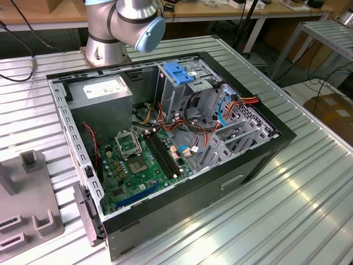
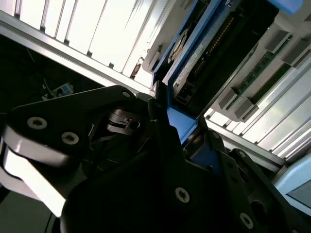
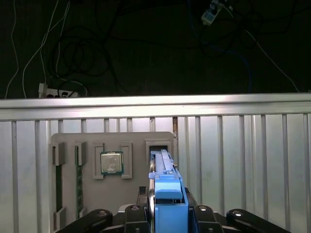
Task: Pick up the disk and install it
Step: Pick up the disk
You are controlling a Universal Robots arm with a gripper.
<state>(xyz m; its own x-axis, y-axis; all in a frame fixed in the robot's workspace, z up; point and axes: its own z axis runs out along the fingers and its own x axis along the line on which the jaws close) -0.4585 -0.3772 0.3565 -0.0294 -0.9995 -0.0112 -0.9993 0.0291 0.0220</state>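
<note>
1. My gripper (image 3: 168,213) is clamped on the disk (image 3: 166,191), with one black finger on each side of its blue frame, as both wrist views show.
2. The disk is held edge-on over the grey holder plate (image 3: 68,141), its far end at the plate's slot. I cannot tell whether it touches.
3. A processor chip (image 3: 112,162) sits in the pocket just beside that slot.
4. The plate lies on the slatted metal counter (image 3: 243,160).
5. In the exterior view, the open computer case (image 1: 248,165) rests on the counter, with its blue-handled drive cage (image 1: 176,77) upright inside.
</note>
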